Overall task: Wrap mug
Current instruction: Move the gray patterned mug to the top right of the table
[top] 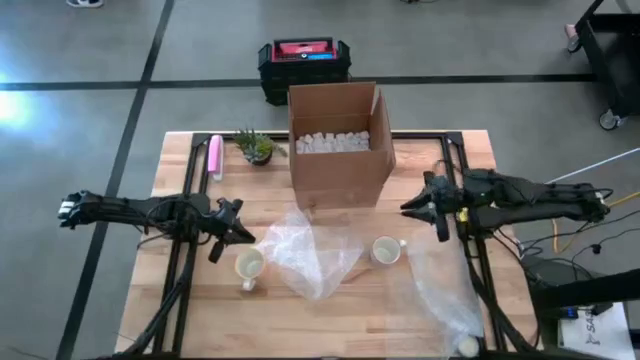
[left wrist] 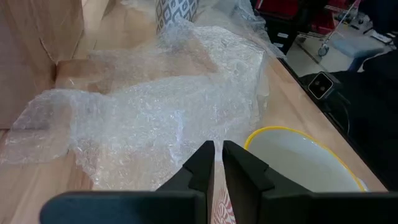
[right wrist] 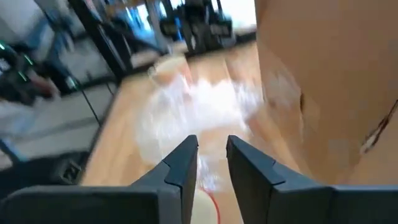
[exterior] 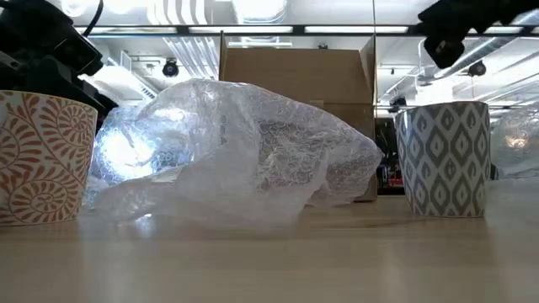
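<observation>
On the wooden desk [top: 200,310], the left pincer [top: 222,236], nearly clenched, hovers above an orange-patterned mug [top: 249,266]. Crumpled bubble wrap [top: 315,250] lies between it and a grey-patterned mug [top: 386,251]. The right pincer [top: 422,208], seemingly slightly parted, hangs beside the cardboard box [top: 338,145].

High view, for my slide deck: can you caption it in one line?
Bubble wrap lies between two mugs, orange-patterned mug and grey-patterned mug, before a cardboard box.

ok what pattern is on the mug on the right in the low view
A grey and white diamond-like teardrop pattern on the mug, clearest in the low view.
</observation>
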Controlling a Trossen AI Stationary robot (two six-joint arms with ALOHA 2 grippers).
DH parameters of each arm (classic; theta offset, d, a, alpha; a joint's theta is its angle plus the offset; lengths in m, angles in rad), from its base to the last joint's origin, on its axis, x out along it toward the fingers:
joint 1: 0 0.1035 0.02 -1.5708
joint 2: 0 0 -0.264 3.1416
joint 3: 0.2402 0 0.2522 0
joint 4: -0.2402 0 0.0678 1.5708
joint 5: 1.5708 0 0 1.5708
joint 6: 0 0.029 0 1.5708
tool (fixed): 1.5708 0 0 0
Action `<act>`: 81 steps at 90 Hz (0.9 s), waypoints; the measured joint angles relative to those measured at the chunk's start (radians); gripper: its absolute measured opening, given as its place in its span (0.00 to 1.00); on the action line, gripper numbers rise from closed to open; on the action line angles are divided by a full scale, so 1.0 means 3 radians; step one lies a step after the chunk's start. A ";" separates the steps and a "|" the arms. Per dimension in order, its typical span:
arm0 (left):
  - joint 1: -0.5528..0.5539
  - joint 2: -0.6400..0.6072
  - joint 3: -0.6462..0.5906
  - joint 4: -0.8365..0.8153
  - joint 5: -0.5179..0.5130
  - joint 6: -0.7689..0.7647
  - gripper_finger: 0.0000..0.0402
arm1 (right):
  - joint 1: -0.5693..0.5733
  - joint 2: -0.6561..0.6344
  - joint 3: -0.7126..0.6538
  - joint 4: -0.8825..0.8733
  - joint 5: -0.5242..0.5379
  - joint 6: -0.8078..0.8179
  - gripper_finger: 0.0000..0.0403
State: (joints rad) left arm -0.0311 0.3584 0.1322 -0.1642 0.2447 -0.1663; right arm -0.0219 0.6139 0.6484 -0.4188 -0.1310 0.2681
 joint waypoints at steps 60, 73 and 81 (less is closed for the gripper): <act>0.0001 0.0001 -0.0001 0.0791 -0.0138 -0.0615 0.05 | 0.0251 0.2050 0.1027 -0.1467 0.0182 -0.0210 0.49; 0.0001 0.0001 -0.0001 0.1326 -0.0433 -0.1060 0.05 | 0.0329 0.2252 0.1046 -0.1459 0.0178 -0.0109 0.49; 0.0001 0.0031 -0.0001 0.1567 -0.0437 -0.0986 0.05 | 0.0382 0.2334 0.1046 -0.1458 0.0179 -0.0068 0.48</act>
State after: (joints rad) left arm -0.0307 0.3676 0.1318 0.3060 0.1135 -0.4621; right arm 0.0929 1.3140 0.9623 -0.8562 -0.0772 0.2478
